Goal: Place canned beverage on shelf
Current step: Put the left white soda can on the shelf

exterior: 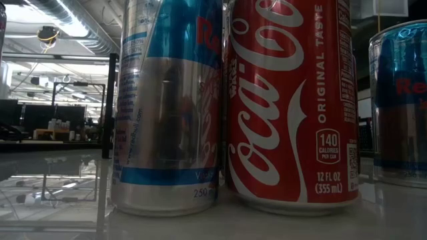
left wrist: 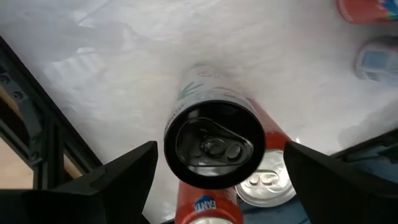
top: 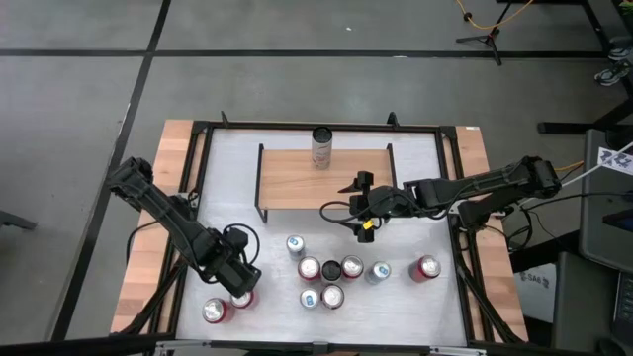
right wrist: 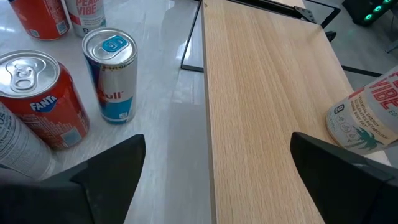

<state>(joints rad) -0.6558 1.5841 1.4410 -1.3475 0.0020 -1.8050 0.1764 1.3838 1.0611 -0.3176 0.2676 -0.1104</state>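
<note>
Your shelf (top: 324,179) sits at the middle of the tabletop's (top: 435,297) far edge, and one pale can (top: 321,147) already stands upright at the shelf's far edge. Your right gripper (top: 362,205) hovers over the shelf's near right corner, jaws spread wide and empty. Your left gripper (top: 240,288) is down by the tabletop's near left corner, jaws wide on either side of a black-topped can (left wrist: 213,142) without touching it. The remaining cans (top: 330,270) cluster along the tabletop's near edge.

Robotics lab, framed test table (top: 198,148), tripod (top: 485,38), taped concrete floor (top: 79,99)
</note>
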